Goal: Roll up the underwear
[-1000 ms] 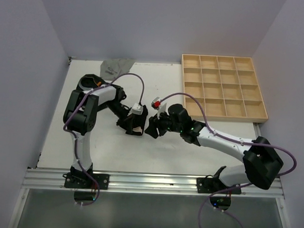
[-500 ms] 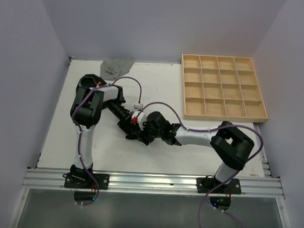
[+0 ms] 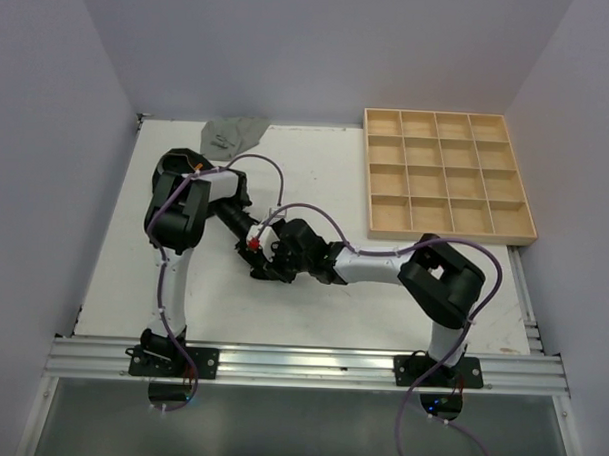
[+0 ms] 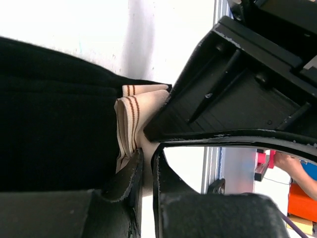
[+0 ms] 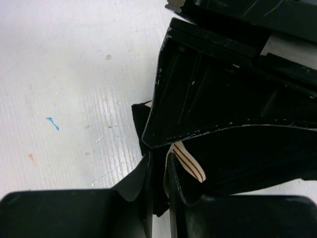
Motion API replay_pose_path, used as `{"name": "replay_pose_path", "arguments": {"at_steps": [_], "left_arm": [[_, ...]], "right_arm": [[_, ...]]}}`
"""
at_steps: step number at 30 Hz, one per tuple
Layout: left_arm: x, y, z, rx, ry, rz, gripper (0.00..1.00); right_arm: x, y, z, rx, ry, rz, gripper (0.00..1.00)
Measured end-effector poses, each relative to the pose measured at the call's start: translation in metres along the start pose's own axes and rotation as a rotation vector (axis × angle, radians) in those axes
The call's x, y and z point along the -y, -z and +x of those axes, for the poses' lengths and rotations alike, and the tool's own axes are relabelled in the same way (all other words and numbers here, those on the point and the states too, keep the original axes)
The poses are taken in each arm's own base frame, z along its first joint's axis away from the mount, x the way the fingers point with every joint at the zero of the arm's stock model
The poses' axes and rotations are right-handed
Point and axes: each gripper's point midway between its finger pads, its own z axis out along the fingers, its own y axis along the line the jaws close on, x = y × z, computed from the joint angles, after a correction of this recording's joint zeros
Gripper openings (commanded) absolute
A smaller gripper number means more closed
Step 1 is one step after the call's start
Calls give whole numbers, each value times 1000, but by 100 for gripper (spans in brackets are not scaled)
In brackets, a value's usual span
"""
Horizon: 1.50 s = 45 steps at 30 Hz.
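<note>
Finding one: the black underwear (image 4: 59, 124) lies at mid tabletop (image 3: 316, 178), folded into a thick bundle, with its tan striped waistband (image 4: 131, 116) at the end that faces both my arms. From above, the two wrists cover it, so its long axis cannot be read there. In the left wrist view it runs away from my left jaws (image 4: 147, 163), with the waistband end nearest them.

Finding two: my left jaws are all but together, pinching a fold of the waistband. My right jaws (image 5: 159, 158) stand nose to nose with them, nearly closed, with black cloth in the gap. I judge that a grip, though the hold looks thin.

Finding three: both arms are at the bundle, neither nearer. Any further roll turns about the waistband end.

Finding four: the wooden grid tray (image 3: 449, 236) sits well apart at far right, its compartments showing only bare wood. A grey underwear (image 3: 233, 133) lies at the far edge
</note>
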Motion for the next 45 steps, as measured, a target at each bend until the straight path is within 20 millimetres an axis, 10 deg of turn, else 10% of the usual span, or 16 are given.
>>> {"name": "replay_pose_path", "arguments": {"at_steps": [11,22,28,36,45], "left_arm": [[-3,30,-1,82,-55,-69,30],[46,147,-9,324,-500,-591,47],[67,110,24,239,-748,-781,53],[41,57,45,81,-1039,-871,57],[9,67,21,28,-1179,-977,58]], "right_arm": [[-1,-13,-10,29,-24,-58,0],[10,-13,-8,94,-407,-265,0],[23,-23,-13,107,-586,-373,0],[35,-36,-21,98,-759,-469,0],[43,-48,-29,52,-865,-523,0]]}}
